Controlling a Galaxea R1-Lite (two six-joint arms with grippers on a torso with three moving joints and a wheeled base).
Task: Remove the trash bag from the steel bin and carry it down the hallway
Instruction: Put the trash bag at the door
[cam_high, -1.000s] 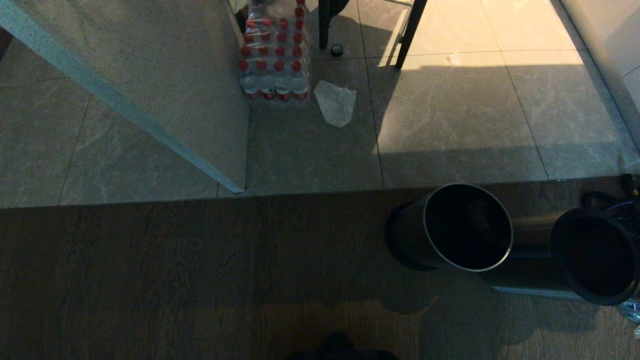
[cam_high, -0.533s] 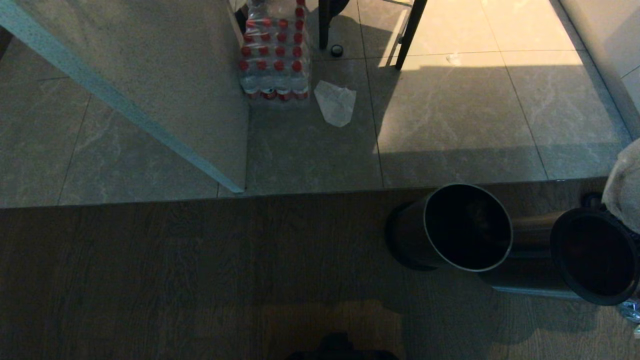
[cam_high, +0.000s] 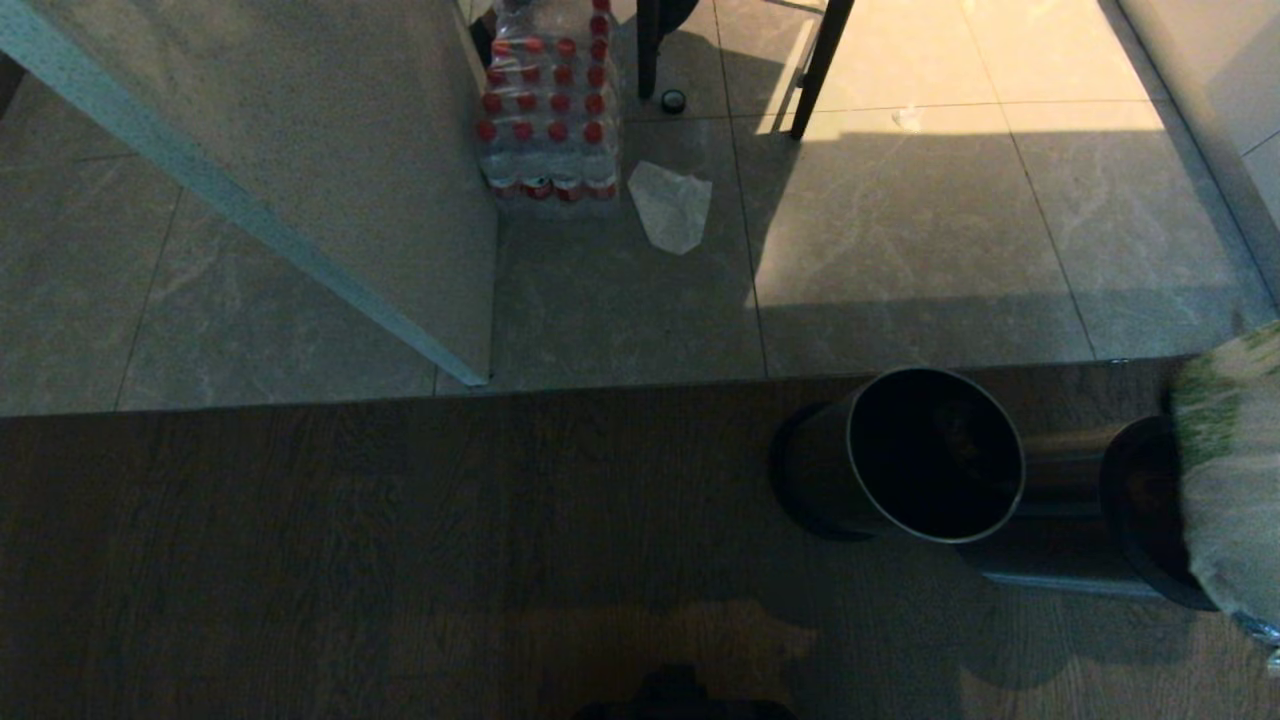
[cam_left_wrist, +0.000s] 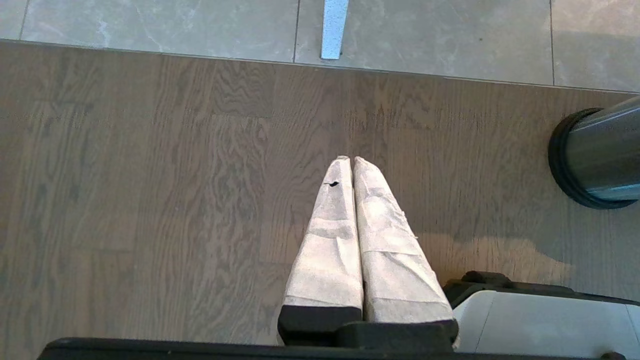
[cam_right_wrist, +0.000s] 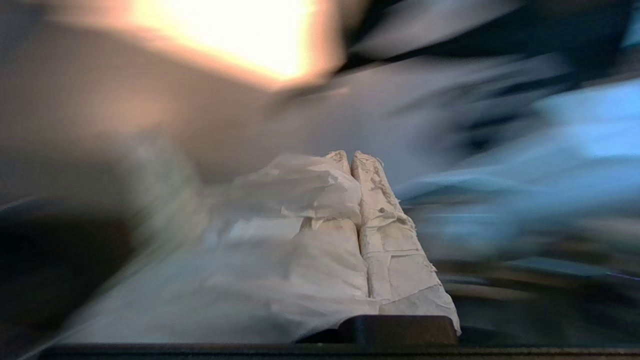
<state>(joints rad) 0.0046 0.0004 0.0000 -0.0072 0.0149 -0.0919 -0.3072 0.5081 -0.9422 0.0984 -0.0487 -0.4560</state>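
head: trash bag (cam_high: 1232, 480) over steel bin (cam_high: 1150, 515) | right wrist: fingers (cam_right_wrist: 372, 200) pinch bag | left fingers (cam_left_wrist: 367, 200) closed, empty

A shrink-wrapped pack of red-capped bottles (cam_high: 547, 110) stands at the top centre, against the edge of a pale slanted panel (cam_high: 300, 150) that fills the upper left. Just right of the pack a crumpled white scrap (cam_high: 672, 207) lies on the grey tiles. Above it sit a small dark cap (cam_high: 674, 100) and a black furniture leg (cam_high: 820, 65). Dark wood flooring (cam_high: 350, 540) covers the lower half.
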